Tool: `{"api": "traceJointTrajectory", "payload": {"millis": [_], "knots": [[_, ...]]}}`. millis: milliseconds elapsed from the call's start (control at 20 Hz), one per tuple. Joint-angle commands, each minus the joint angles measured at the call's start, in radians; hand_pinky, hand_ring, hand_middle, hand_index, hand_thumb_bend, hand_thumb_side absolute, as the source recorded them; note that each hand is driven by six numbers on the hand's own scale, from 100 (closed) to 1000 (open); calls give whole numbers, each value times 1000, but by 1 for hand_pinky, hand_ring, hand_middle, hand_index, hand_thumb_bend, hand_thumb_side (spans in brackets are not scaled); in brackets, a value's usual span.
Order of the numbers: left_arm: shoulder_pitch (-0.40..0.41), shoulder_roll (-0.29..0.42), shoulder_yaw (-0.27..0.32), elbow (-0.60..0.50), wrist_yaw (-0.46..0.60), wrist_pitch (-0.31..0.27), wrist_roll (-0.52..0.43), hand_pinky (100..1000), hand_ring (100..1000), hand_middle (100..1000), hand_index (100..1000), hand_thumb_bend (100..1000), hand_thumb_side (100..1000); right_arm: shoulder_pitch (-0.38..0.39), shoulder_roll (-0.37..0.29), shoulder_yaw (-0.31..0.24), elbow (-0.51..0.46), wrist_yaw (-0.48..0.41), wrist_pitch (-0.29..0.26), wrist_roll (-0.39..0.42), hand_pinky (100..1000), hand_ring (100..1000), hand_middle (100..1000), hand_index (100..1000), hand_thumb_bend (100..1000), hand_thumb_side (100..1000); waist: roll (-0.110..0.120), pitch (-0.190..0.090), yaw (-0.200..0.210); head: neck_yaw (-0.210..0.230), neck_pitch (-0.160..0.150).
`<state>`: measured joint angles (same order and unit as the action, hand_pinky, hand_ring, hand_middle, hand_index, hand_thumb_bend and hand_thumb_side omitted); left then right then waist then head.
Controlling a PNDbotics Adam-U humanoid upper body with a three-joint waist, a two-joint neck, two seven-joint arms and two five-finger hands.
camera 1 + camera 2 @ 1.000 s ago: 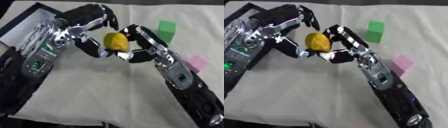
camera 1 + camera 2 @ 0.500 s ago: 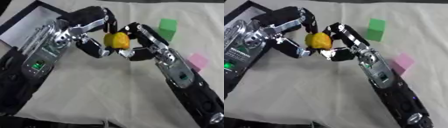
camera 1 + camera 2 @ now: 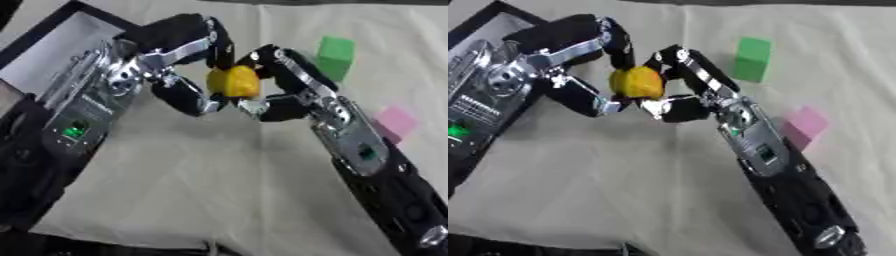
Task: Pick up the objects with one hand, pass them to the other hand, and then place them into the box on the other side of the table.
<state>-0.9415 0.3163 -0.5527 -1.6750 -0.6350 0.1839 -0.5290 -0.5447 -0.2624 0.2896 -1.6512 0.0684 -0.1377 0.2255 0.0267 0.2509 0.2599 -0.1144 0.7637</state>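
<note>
A yellow rounded object point(image 3: 233, 82) hangs above the cloth between my two hands. My left hand point(image 3: 179, 55) curls round it from the left, fingers over its top and thumb under it. My right hand point(image 3: 289, 82) pinches it from the right, fingers above and thumb below. A black-rimmed box point(image 3: 54, 50) with a pale floor lies at the upper left, partly hidden by my left arm. A green block point(image 3: 335, 57) stands at the upper right and a pink block point(image 3: 395, 121) lies right of my right forearm.
A cream cloth point(image 3: 192, 185) covers the table, bare in the lower middle. My right forearm point(image 3: 376, 170) runs down to the lower right corner. The table's near edge shows dark along the bottom.
Both hands with the yellow object have stayed almost where they were. My left hand's fingers have closed further over the object.
</note>
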Motion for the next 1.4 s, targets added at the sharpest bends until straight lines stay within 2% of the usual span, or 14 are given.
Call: {"api": "traceJointTrajectory", "payload": {"millis": [50, 300, 800, 1100, 1400], "knots": [[-23, 2, 10, -27, -8, 10, 24, 708, 543, 464, 506, 248, 100, -9, -8, 5, -12, 25, 0, 14, 410, 733, 347, 509, 345, 100, 2, -16, -1, 5, -7], [-26, 2, 20, -35, -40, 21, 42, 689, 524, 441, 480, 278, 100, -13, -18, -2, -11, 77, 0, 37, 454, 789, 421, 588, 437, 100, 3, -18, -3, 8, -7], [-29, 4, 36, -39, -99, 29, 60, 671, 513, 428, 467, 334, 100, -18, -25, -17, -3, 176, -13, 80, 509, 864, 539, 700, 525, 100, 3, -21, -3, 15, -14], [-26, 6, 39, -44, -95, 36, 37, 668, 509, 424, 460, 330, 100, -15, -24, -28, 11, 234, -21, 62, 524, 888, 584, 743, 602, 100, 2, -22, -3, 18, -14], [-16, 21, 49, -80, -94, 40, -1, 668, 509, 424, 458, 345, 100, -7, -28, -38, 22, 278, 12, 12, 522, 892, 596, 755, 621, 100, 3, -24, -2, 23, -9]]}}
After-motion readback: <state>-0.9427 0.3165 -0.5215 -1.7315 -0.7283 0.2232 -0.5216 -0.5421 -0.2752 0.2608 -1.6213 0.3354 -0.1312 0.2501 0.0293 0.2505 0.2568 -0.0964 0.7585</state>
